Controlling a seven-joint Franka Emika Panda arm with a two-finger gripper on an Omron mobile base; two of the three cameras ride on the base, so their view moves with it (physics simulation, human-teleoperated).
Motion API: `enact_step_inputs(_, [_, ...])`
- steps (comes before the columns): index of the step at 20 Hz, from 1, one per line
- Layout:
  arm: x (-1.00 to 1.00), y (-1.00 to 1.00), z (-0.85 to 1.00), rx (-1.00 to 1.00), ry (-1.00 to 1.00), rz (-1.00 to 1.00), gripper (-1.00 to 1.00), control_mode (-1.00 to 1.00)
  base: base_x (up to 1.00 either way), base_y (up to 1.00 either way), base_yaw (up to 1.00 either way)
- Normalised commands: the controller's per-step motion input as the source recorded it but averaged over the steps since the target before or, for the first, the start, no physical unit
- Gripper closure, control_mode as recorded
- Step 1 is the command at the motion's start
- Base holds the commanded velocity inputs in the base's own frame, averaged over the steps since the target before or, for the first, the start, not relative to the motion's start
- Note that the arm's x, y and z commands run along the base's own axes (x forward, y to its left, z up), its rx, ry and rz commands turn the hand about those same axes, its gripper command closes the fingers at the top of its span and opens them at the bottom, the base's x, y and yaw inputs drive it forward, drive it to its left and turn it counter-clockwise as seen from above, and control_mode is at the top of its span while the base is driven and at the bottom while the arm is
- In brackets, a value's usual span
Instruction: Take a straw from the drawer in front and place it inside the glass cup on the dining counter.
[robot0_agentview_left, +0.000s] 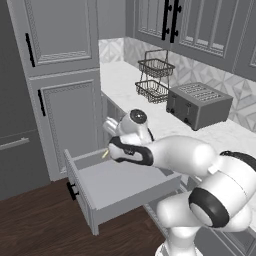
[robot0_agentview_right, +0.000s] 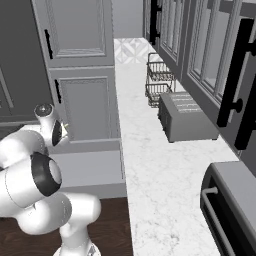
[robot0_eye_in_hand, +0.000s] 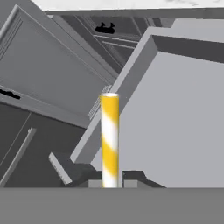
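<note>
My gripper (robot0_eye_in_hand: 110, 177) is shut on the straw (robot0_eye_in_hand: 110, 135), a yellow stick with white stripes that stands straight up from between the two finger tips. Below and behind it lies the open drawer (robot0_eye_in_hand: 175, 122) with its plain grey inside. From the left base view the gripper (robot0_agentview_left: 111, 148) hovers over the back left corner of the pulled-out drawer (robot0_agentview_left: 120, 187), and the straw (robot0_agentview_left: 105, 154) pokes out to the left of the hand. In the right base view the gripper (robot0_agentview_right: 62, 131) sits above the drawer (robot0_agentview_right: 85, 170). The glass cup and the dining counter are out of view.
A grey toaster (robot0_agentview_left: 199, 104) and a two-tier wire basket rack (robot0_agentview_left: 155, 75) stand on the marble worktop (robot0_agentview_left: 125, 80) to the right. Tall grey cabinet doors (robot0_agentview_left: 65, 115) rise behind the drawer. A dark appliance (robot0_agentview_right: 230, 205) sits at the near right.
</note>
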Motion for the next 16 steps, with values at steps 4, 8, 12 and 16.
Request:
enact_step_inputs(4, [-0.05, -0.19, 0.67, -0.12, -0.15, 0.40, 1.00, -1.00, 0.00, 0.00, 0.00])
enact_step_inputs(8, [-0.22, -0.14, 0.47, -0.18, -0.18, 0.42, 1.00, -1.00, 0.00, 0.00, 0.00])
enact_step_inputs(12, [-0.30, -0.08, 0.53, -0.18, -0.18, 0.37, 1.00, -1.00, 0.00, 0.00, 0.00])
enact_step_inputs(16, [-0.30, -0.01, 0.59, -0.22, -0.19, 0.30, 1.00, -1.00, 0.00, 0.00, 0.00])
